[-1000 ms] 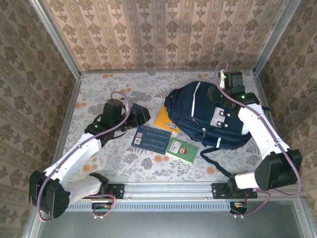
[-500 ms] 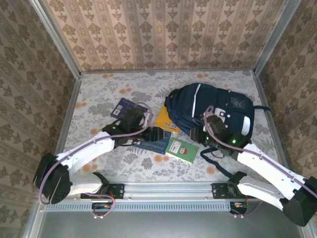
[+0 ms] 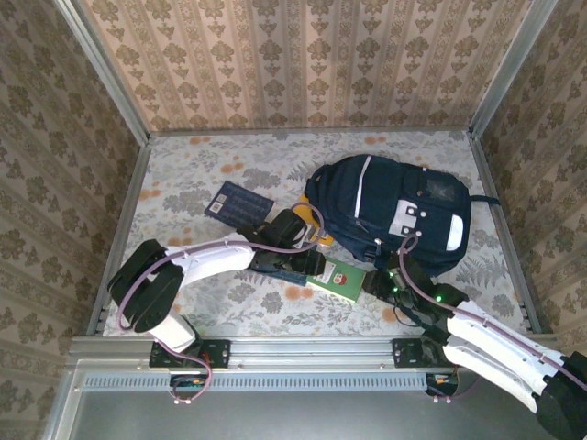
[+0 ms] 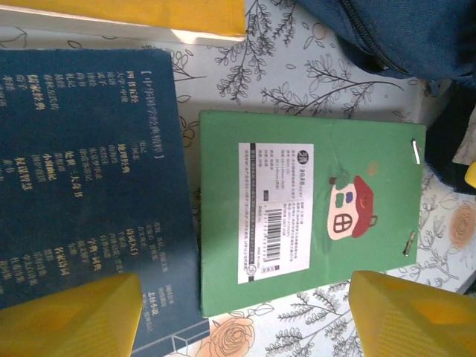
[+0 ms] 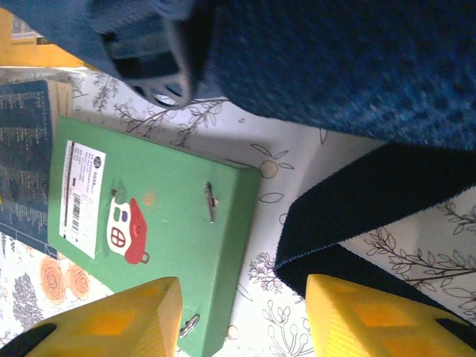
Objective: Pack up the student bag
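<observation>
1. Hovering with its yellow fingers (image 4: 67, 316) spread wide and gripping nothing, the left gripper (image 4: 245, 316) is hanging over a flat green notebook with a little house picture (image 4: 312, 223) and a dark-blue paperback with white lettering (image 4: 82, 178) just beside it.
2. The right gripper (image 5: 242, 320) is likewise standing with jaws apart and empty, poised above that notebook's stapled edge and a dark woven strap (image 5: 349, 216).
3. A yellow book (image 4: 126, 11) is lying just beyond the paperback.
4. The student bag (image 3: 394, 206), a large navy-blue fabric backpack, is lying flat on the right rear of the floral-patterned table (image 3: 183, 174), near the notebook.
5. A second dark-blue book (image 3: 240, 201) is lying left of the bag.
</observation>
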`<state>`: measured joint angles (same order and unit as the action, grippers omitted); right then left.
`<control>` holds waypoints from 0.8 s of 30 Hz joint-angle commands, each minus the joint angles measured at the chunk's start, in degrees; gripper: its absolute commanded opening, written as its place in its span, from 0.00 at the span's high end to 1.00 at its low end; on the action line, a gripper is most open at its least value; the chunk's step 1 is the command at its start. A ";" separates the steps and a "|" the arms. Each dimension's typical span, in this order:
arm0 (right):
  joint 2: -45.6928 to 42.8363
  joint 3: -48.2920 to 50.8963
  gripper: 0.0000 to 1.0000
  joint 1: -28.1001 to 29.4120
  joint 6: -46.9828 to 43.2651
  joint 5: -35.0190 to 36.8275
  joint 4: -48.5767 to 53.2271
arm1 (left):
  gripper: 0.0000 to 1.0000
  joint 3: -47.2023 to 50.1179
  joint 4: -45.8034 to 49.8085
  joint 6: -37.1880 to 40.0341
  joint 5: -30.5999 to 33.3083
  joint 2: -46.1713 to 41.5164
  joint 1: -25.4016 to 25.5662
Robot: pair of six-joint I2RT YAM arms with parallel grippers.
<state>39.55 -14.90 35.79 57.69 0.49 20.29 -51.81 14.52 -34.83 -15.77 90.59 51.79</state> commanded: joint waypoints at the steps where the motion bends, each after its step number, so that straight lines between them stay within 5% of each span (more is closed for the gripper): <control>1: -1.43 1.74 0.51 0.29 5.45 -0.54 -6.06 | 0.26 -0.92 -1.40 0.95 2.15 1.26 0.52; 19: 7.12 5.78 0.51 -0.46 9.11 -3.47 -18.58 | 0.29 0.13 -8.23 -2.04 -1.43 8.63 2.00; 24: 9.70 7.51 0.51 -1.84 9.88 -9.50 -27.60 | 0.32 0.32 -8.88 -2.26 -1.54 9.15 2.92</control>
<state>48.01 -8.54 34.41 66.22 -3.46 -0.27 -52.23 6.37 -36.40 -16.23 97.60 53.06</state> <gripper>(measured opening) 0.488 0.687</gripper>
